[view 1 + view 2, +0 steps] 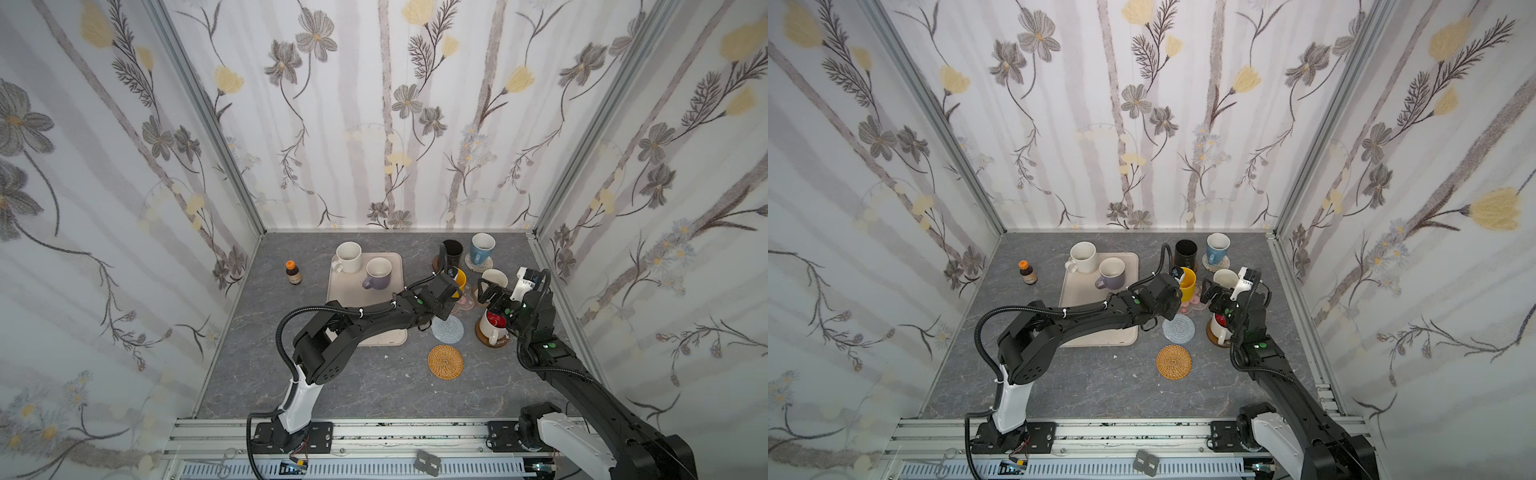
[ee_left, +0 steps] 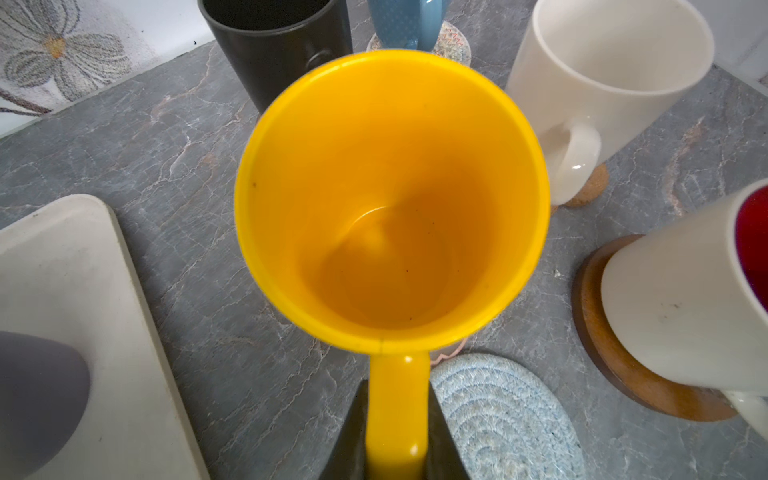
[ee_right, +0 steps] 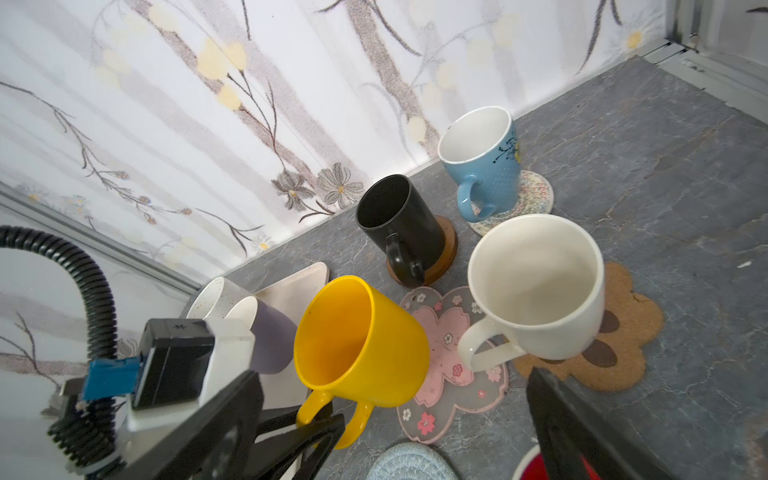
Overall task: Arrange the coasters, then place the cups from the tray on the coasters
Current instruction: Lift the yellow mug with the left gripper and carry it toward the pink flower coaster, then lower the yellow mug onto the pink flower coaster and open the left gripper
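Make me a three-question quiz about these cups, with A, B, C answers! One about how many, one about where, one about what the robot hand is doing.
1. How many mugs stand on the tray?
A) none B) two C) four

2. Where is the black mug?
A) on the tray B) on the rattan coaster C) on a brown wood coaster

3. What is the left gripper doing?
A) open over the tray B) shut on the yellow mug by its handle C) shut on the bottle

Answers: 1 B, the white mug and the lavender mug stand there. 2 C, that coaster shows under it. 3 B, its fingers pinch the handle from both sides.
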